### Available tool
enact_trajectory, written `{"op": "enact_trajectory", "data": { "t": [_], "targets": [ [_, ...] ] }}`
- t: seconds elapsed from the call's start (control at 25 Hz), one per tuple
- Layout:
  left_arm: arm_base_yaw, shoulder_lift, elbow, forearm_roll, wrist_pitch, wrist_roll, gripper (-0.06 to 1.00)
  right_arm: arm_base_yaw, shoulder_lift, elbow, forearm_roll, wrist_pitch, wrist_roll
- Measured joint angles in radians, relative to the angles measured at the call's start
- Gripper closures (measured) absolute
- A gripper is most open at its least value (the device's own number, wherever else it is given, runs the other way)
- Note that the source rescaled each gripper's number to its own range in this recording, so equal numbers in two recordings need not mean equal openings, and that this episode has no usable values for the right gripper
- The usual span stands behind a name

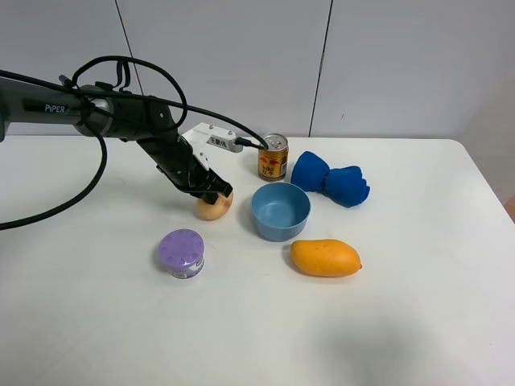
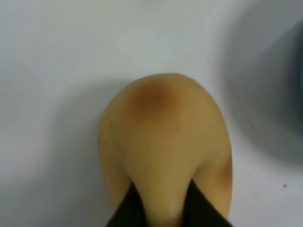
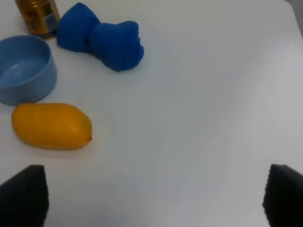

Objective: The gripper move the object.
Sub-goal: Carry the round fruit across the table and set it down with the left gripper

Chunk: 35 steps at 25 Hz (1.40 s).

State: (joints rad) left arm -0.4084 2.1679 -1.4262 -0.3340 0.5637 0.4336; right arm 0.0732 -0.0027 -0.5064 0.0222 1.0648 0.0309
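The small tan-yellow potato [image 1: 212,208] with a reddish-brown blotch lies on the white table, just left of the blue bowl. My left gripper [image 1: 215,193] comes down on it from the upper left on the black "PiPER" arm, with a white block [image 1: 211,138] attached behind it. In the left wrist view the potato [image 2: 163,132] takes up the lower middle of the frame and the black fingertips [image 2: 127,210] press its sides, so the left gripper [image 2: 163,210] is shut on it. My right gripper [image 3: 156,198] is open and empty over bare table; it is out of the high view.
A blue bowl [image 1: 280,211] stands right of the potato. An orange mango [image 1: 325,257] lies in front of the bowl. A gold can [image 1: 273,156] and a blue cloth [image 1: 330,181] are behind it. A purple-lidded tub [image 1: 182,252] stands front left.
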Motion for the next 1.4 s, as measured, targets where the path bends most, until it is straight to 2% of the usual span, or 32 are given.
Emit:
{"op": "enact_trajectory", "data": {
  "t": [0.2, 0.44, 0.56, 0.76, 1.12, 1.24, 1.4],
  "targets": [
    [-0.001, -0.068, 0.000, 0.002, 0.057, 0.010, 0.93, 0.000, 0.000, 0.000, 0.000, 0.000, 0.000],
    [-0.002, -0.293, 0.000, 0.002, 0.074, 0.007, 0.94, 0.000, 0.000, 0.000, 0.000, 0.000, 0.000],
    [-0.024, -0.402, 0.000, 0.002, 0.125, 0.004, 0.94, 0.000, 0.000, 0.000, 0.000, 0.000, 0.000],
    [-0.149, -0.491, -0.004, -0.002, 0.131, 0.003, 0.94, 0.000, 0.000, 0.000, 0.000, 0.000, 0.000],
    [-0.361, -0.441, -0.025, -0.003, 0.108, -0.034, 0.94, 0.000, 0.000, 0.000, 0.000, 0.000, 0.000],
    [-0.391, -0.413, -0.026, -0.001, 0.058, -0.034, 0.94, 0.000, 0.000, 0.000, 0.000, 0.000, 0.000],
    [-0.388, -0.353, -0.027, 0.016, -0.022, -0.034, 0.94, 0.000, 0.000, 0.000, 0.000, 0.000, 0.000]
  ]
}}
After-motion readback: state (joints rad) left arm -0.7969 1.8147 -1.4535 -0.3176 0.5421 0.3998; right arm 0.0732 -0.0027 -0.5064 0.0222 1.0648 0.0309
